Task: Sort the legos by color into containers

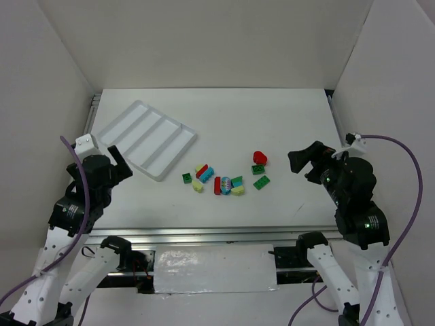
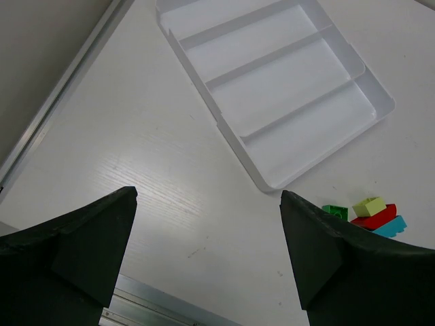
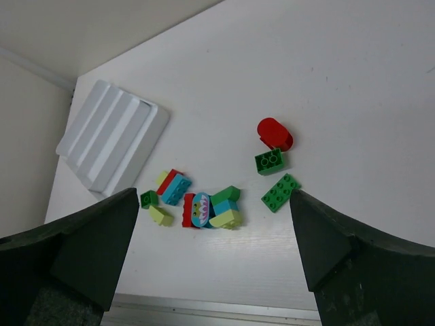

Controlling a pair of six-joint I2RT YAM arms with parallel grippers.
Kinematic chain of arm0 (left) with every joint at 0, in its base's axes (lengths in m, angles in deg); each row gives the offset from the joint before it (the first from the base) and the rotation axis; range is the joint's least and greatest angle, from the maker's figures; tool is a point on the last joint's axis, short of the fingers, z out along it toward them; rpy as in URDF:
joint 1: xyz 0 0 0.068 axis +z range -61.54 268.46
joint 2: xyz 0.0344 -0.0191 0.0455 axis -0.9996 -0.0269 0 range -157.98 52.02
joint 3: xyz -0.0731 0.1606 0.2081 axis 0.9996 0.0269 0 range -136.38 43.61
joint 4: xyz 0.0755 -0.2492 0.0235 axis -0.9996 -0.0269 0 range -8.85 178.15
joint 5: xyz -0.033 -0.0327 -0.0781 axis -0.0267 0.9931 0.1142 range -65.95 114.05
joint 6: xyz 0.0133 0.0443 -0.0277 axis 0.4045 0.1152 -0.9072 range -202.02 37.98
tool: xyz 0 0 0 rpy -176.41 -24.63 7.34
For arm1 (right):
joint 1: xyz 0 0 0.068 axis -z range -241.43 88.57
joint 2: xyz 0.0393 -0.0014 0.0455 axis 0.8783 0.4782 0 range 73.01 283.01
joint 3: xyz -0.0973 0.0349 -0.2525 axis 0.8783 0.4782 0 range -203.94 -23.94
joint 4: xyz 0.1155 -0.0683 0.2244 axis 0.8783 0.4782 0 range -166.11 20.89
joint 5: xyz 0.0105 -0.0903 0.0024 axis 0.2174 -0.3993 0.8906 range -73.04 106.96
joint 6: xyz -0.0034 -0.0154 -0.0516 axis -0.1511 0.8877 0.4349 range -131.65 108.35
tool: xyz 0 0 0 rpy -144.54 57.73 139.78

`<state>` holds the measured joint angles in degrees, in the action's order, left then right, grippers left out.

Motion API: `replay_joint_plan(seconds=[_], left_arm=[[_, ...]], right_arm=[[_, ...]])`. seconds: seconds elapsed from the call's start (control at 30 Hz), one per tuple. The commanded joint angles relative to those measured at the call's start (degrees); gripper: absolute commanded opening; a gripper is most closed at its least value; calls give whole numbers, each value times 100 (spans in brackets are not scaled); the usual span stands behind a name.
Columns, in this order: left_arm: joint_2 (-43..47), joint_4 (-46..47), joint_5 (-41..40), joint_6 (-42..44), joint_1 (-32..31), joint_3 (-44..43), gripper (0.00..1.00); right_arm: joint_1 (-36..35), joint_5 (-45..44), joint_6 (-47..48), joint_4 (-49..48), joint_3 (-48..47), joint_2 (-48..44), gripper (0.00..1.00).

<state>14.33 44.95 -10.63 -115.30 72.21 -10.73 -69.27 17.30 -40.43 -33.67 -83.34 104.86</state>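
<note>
The left pincer (image 1: 120,163) hangs over the near-left part of the worktop (image 1: 285,115), its jaws spread wide with nothing between them. Just to its right, toward the far side, lies the white tray (image 1: 146,139), set at a slant, its four long compartments (image 2: 285,75) running side by side. Right of the tray's near corner, the legos (image 1: 217,182) lie loose on the worktop in a small cluster: a small green brick (image 1: 186,178) at the left end, then pale yellow, red and teal ones packed close. A rounded red brick (image 1: 259,157) and two green bricks (image 1: 260,176) sit slightly apart at the right. Further right, the right pincer (image 1: 302,161) hovers above the worktop, facing the cluster, jaws likewise wide and holding nothing.
</note>
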Motion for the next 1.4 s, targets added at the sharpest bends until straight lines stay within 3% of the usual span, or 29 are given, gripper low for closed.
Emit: replay_joint_plan(seconds=[0.0, 0.13, 0.23, 0.3, 0.43, 0.63, 0.93, 1.1, 1.37], left_arm=[[-28, 145, -31, 14, 34, -129, 99], [16, 180, 13, 23, 34, -120, 99], [25, 251, 84, 67, 43, -85, 99], [-27, 198, 93, 67, 34, -111, 100], [-63, 233, 163, 93, 43, -103, 100], [-133, 233, 224, 111, 43, -120, 100], [-133, 286, 321, 155, 52, -94, 99], [-107, 295, 339, 155, 43, -85, 100], [-133, 312, 391, 173, 43, -85, 99]], right_arm=[[19, -122, -189, -103, -204, 58, 100], [19, 220, -356, -490, 191, -355, 100], [19, 10, -804, -807, 569, -497, 100], [19, -68, -884, -615, 491, -24, 100], [-174, -1104, -1253, -331, 691, 803, 100], [-1228, -2318, -1587, -517, 930, 2462, 100], [-1405, -2179, -1851, -1246, 1229, 4055, 99], [-1458, -1916, -1948, -1728, 1299, 4793, 90], [-1712, -2055, -2106, -1678, 1071, 5656, 84]])
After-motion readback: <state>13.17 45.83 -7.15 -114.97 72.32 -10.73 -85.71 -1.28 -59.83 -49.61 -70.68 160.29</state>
